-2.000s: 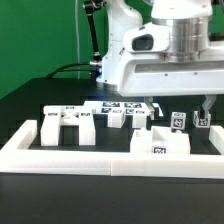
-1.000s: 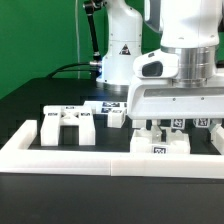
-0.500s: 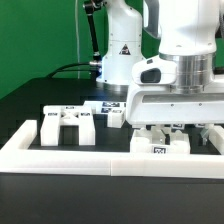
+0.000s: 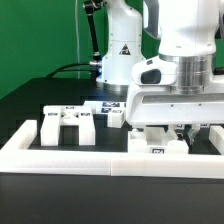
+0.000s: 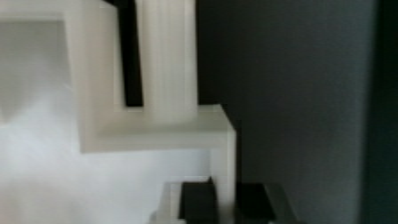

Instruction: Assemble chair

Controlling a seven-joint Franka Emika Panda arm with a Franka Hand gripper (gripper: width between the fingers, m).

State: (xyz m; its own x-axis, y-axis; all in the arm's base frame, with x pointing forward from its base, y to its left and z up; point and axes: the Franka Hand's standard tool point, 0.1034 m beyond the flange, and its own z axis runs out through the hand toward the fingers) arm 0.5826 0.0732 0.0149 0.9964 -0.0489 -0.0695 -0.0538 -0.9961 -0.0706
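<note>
Green backdrop fills the rear of the exterior view, and before it a black table (image 4: 30, 100) carries the loose parts of the chair, fenced at the front by a long low white border wall (image 4: 60, 158). A matte-white bracket-like plastic piece (image 4: 67, 126) stands towards the exterior view's left. A flat white tagged slab (image 4: 105, 112) lies just behind it. A blocky white plastic piece with a square tag (image 4: 158, 145) sits just behind the wall on the exterior view's right.

The glossy white robot arm (image 4: 185, 40) hangs low over that blocky piece, with its end effector (image 4: 186, 130) down close behind the piece's top. In the wrist view a slotted white part (image 5: 160, 120) fills the left half of the frame at close range, while dark fingertips (image 5: 196, 203) show at the edge. The end effector is clenched, most likely on the part.

This looks like an early step, a first grasp, since no parts appear joined. The next move calls for a careful lift, fingers kept closed.

Two seconds ago the arm stood higher and small tagged posts showed on the exterior view's right. The lowered hand now hides them, and over the last half second it has barely sunk further.
</note>
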